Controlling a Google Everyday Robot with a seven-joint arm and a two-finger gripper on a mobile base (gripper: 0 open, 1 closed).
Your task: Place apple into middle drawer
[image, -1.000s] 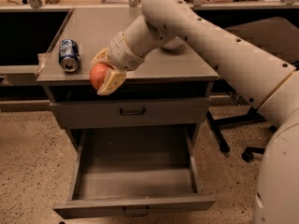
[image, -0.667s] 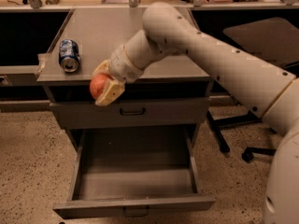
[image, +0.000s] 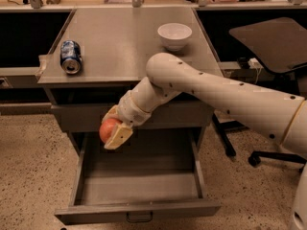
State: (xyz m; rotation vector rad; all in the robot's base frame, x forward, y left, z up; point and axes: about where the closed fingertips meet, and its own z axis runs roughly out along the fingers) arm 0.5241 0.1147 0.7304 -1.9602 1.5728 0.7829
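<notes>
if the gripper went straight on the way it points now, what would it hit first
Probably the middle drawer: the gripper, shut on the apple, points down and left over the open tray, so its floor near the left wall comes first, though depth is unclear.

The tan two-finger gripper (image: 114,132), clasped on the round red-orange apple (image: 108,128), hangs over the rear left of the pulled-out wide grey metal middle drawer (image: 139,189). Below the fingers the flat tray offers open room, bounded by low side walls. Just behind them stands the closed upper grey drawer front (image: 76,118), and above them the grey cabinet top (image: 124,42) overhangs.
</notes>
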